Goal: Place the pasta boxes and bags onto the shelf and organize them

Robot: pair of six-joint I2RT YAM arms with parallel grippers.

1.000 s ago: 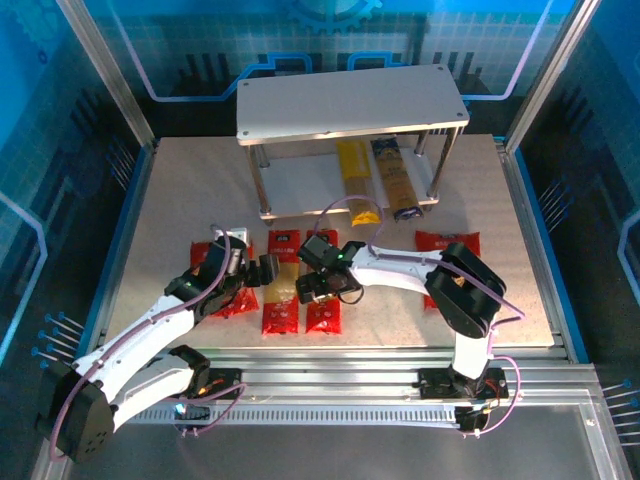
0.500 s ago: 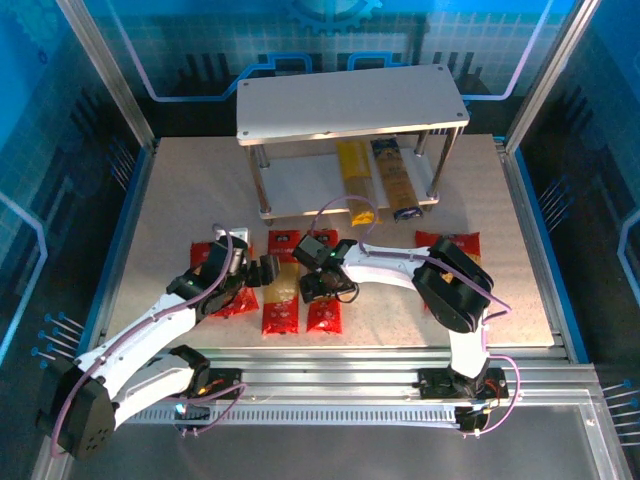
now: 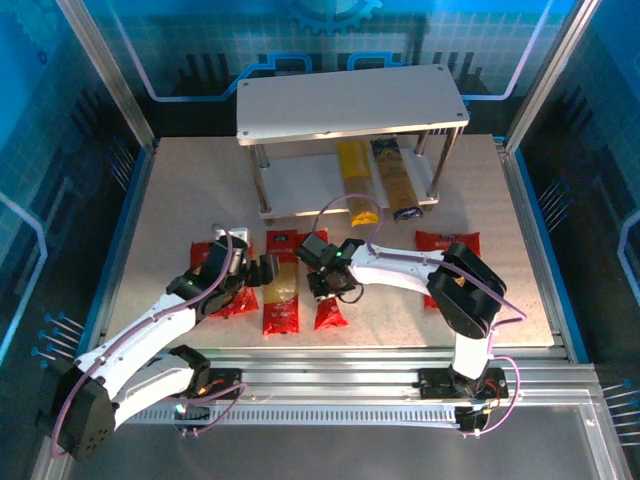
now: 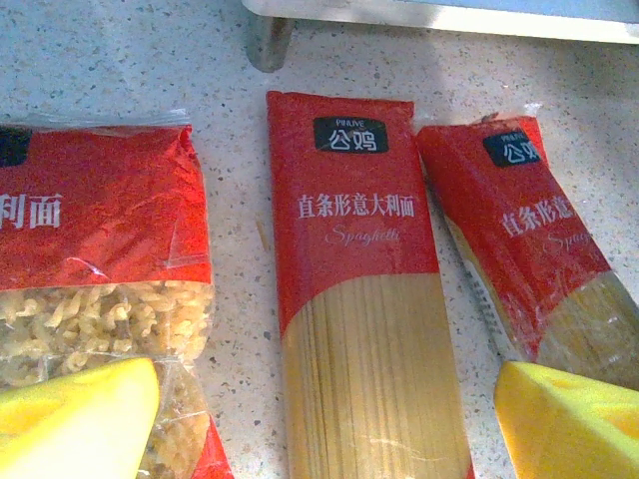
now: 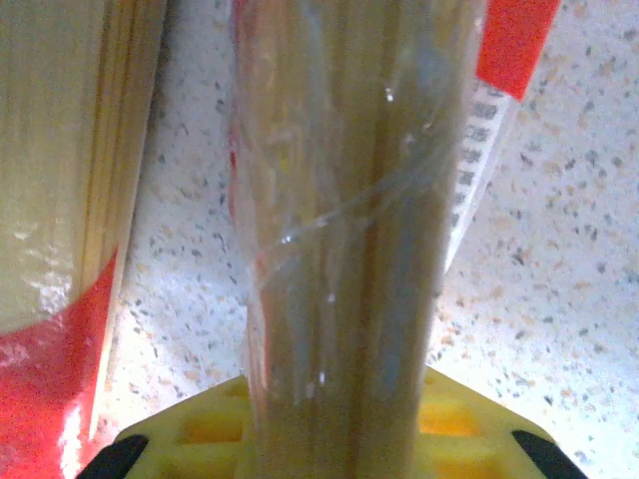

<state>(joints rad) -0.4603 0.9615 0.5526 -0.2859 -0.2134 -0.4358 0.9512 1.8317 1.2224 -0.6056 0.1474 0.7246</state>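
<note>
The shelf (image 3: 350,100) stands at the back, with a yellow pack (image 3: 355,180) and a dark blue pack (image 3: 396,182) lying on its lower board. Two red spaghetti packs lie side by side on the table. My right gripper (image 3: 322,281) is shut on the right red pack (image 3: 329,313), whose clear window (image 5: 349,230) runs up between the yellow pads (image 5: 469,419). My left gripper (image 4: 324,419) hangs open above the left red pack (image 4: 364,299), one yellow fingertip (image 4: 80,409) over a red bag (image 4: 100,239) of short pasta. A second red bag (image 3: 447,243) lies at the right.
Silver shelf legs (image 3: 265,185) stand just behind the packs. A metal rail (image 3: 380,360) runs along the table's near edge. Blue enclosure walls close in both sides. The other red pack (image 5: 60,150) lies close beside the held one.
My right gripper has closed from wide open onto the right red spaghetti pack, and the pack's near end has shifted slightly. The left arm has not moved.
</note>
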